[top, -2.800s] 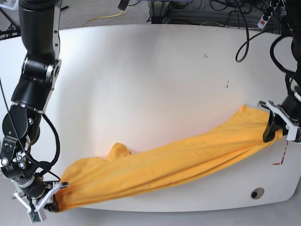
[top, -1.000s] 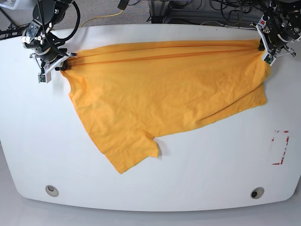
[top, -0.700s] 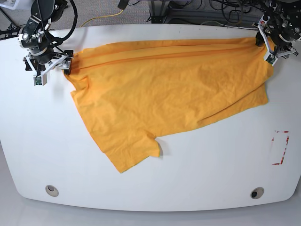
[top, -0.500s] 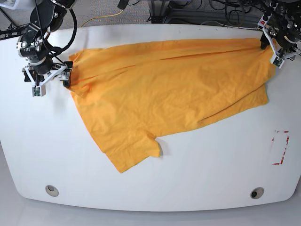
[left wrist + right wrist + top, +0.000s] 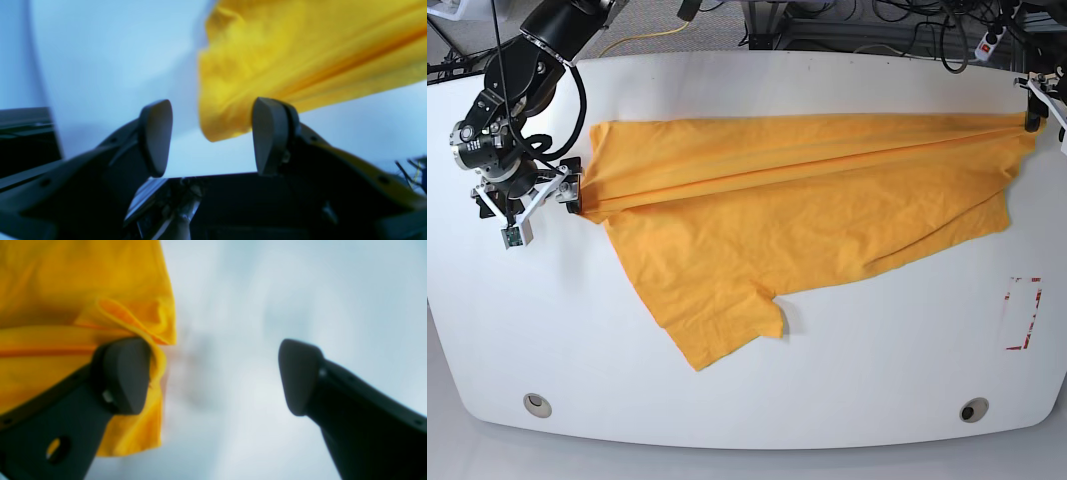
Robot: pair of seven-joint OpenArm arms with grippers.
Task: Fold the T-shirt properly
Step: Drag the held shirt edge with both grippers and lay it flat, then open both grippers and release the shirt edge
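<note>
T-shirt (image 5: 797,215) lower, both grippers released.

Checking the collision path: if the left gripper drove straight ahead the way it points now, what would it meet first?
Most likely the T-shirt: in the left wrist view its bunched edge hangs just beyond the open jaws of the left gripper, slightly toward one jaw. Behind it lies the white table. Depth is blurred, so contact is uncertain.
</note>
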